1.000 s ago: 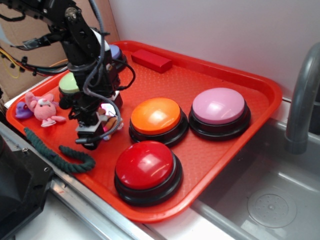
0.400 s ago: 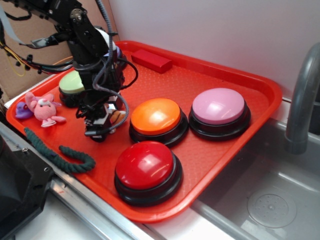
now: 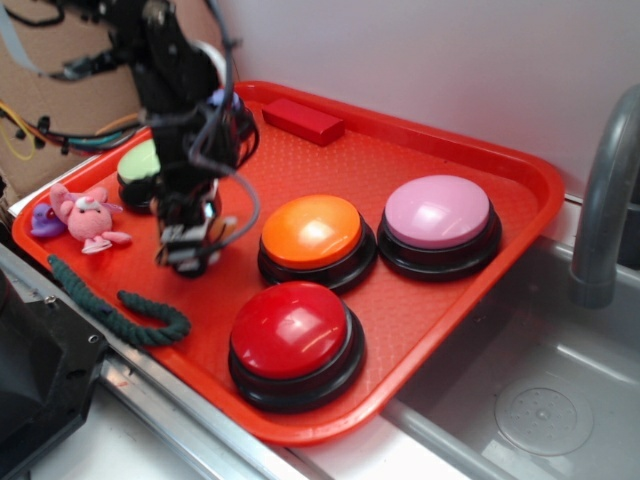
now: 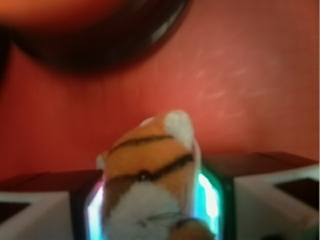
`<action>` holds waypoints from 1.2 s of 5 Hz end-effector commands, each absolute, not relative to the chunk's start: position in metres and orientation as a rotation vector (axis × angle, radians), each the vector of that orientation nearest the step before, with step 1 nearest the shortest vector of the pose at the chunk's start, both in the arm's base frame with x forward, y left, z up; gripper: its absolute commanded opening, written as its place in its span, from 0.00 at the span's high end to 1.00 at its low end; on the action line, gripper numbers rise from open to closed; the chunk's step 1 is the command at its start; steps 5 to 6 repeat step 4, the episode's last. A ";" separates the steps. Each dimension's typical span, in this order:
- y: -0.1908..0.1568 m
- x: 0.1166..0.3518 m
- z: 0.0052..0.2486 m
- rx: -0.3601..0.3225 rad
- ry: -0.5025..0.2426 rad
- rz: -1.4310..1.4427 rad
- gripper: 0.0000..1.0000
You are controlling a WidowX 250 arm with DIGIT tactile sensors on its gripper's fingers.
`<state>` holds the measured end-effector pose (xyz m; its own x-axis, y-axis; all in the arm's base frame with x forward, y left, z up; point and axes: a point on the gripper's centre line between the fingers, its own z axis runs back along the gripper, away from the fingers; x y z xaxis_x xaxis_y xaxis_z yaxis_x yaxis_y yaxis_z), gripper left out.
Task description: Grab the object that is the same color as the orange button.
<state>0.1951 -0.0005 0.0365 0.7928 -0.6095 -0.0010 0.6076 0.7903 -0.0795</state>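
Wrist view: claw (image 4: pixel 152 205) pinches the toy tiger (image 4: pixel 150 170) between its pads, red tray (image 4: pixel 240 75) below. Exterior view: claw (image 3: pixel 190 245) hangs just left of the orange button (image 3: pixel 312 230), apparently clear of the tray (image 3: pixel 420 300); tiger barely visible there. Grab looks essentially done; only a secure lift remains. Pink bunny (image 3: pixel 88 215) and green rope (image 3: pixel 120 300) lie farther left of that button, untouched.

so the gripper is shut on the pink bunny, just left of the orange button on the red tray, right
Not quite: the gripper is shut on the tiger, orange with black stripes, not the pink bunny. The wrist view shows it clamped between the fingers. In the exterior view the bunny lies untouched at the tray's left edge. The rest holds: the gripper is just left of the orange button.
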 end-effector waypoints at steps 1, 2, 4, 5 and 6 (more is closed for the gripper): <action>-0.014 0.228 0.121 0.039 0.075 -0.200 1.00; -0.019 0.240 0.143 0.049 0.066 -0.055 1.00; -0.022 0.257 0.151 0.123 0.091 0.078 1.00; -0.022 0.257 0.151 0.123 0.091 0.078 1.00; -0.022 0.257 0.151 0.123 0.091 0.078 1.00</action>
